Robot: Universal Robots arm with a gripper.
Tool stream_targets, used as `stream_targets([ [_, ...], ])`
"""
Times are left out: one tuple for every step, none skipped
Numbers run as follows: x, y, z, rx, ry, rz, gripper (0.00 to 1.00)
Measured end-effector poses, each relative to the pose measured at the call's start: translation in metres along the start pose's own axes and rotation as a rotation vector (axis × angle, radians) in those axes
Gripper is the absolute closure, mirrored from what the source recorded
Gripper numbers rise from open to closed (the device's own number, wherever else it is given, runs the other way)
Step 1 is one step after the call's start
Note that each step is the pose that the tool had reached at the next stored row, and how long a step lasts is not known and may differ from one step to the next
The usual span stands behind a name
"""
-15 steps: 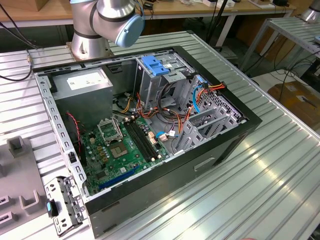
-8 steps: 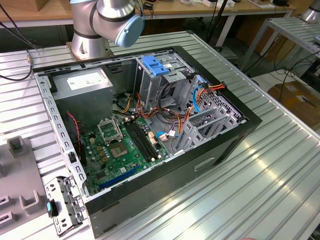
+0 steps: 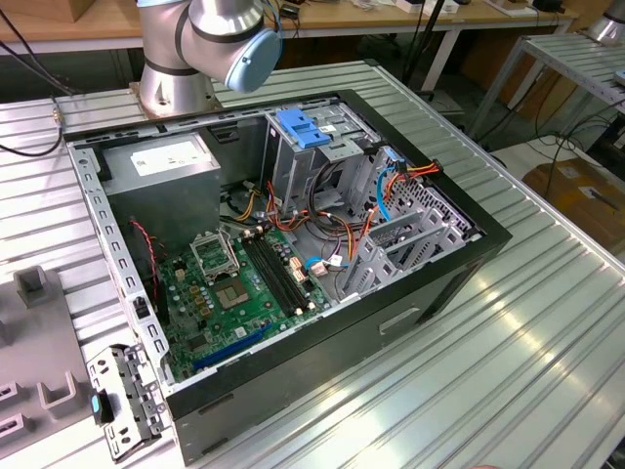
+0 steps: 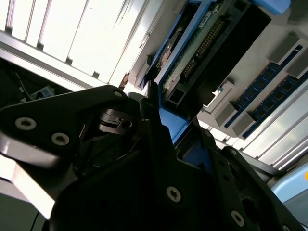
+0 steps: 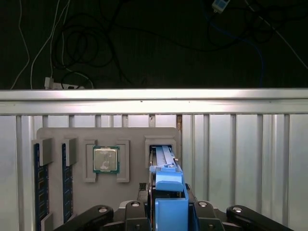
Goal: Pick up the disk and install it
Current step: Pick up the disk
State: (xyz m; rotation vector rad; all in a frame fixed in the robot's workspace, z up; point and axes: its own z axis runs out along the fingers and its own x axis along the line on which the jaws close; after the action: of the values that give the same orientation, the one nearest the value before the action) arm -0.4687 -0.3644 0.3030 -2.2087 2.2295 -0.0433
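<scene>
Disk [image 5: 163, 156] in tray slot, hand [image 5: 169, 202] on it.
Across the grey tray [image 5: 57, 134] you have memory sticks [image 5: 40, 183], processor [image 5: 106, 160], then the disk on edge, long axis running straight away from your hand, which looks pinched on its blue rails.

Loose cables [image 3: 418, 173] crowd the open case [image 3: 485, 234] beside the drive cage [image 3: 293, 171].

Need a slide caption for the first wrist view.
Tool at the blue-railed disk, which stands in a grey tray slot beside a processor chip and memory sticks.
</scene>
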Motion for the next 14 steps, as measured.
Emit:
stream_targets([
  [0.0,0.0,-0.0006,0.0,0.0,0.0,0.63],
  [0.0,0.0,-0.0012,0.0,0.0001,0.0,0.63],
  [0.0001,-0.0001,-0.002,0.0001,0.0001,0.0,0.63],
  [0.0001,-0.0001,-0.0029,0.0,0.0001,0.0,0.63],
  [0.0001,-0.0001,-0.0037,-0.0001,0.0002,0.0,0.63],
  [0.0001,-0.0001,-0.0044,0.0,0.0002,0.0,0.63],
  [0.0001,-0.0001,-0.0051,0.0,0.0003,0.0,0.63],
  [0.0001,-0.0001,-0.0059,0.0,0.0004,0.0,0.63],
  [0.0001,-0.0002,-0.0066,0.0001,0.0004,0.0,0.63],
  [0.0001,-0.0002,-0.0075,0.0,0.0005,0.0,0.63],
  [0.0002,-0.0002,-0.0083,0.0,0.0005,0.0,0.63],
  [0.0002,-0.0002,-0.0094,0.0,0.0006,0.0,0.63],
  [0.0002,-0.0002,-0.0104,0.0,0.0006,0.0,0.63],
  [0.0002,-0.0003,-0.0114,0.0,0.0006,0.0,0.63],
])
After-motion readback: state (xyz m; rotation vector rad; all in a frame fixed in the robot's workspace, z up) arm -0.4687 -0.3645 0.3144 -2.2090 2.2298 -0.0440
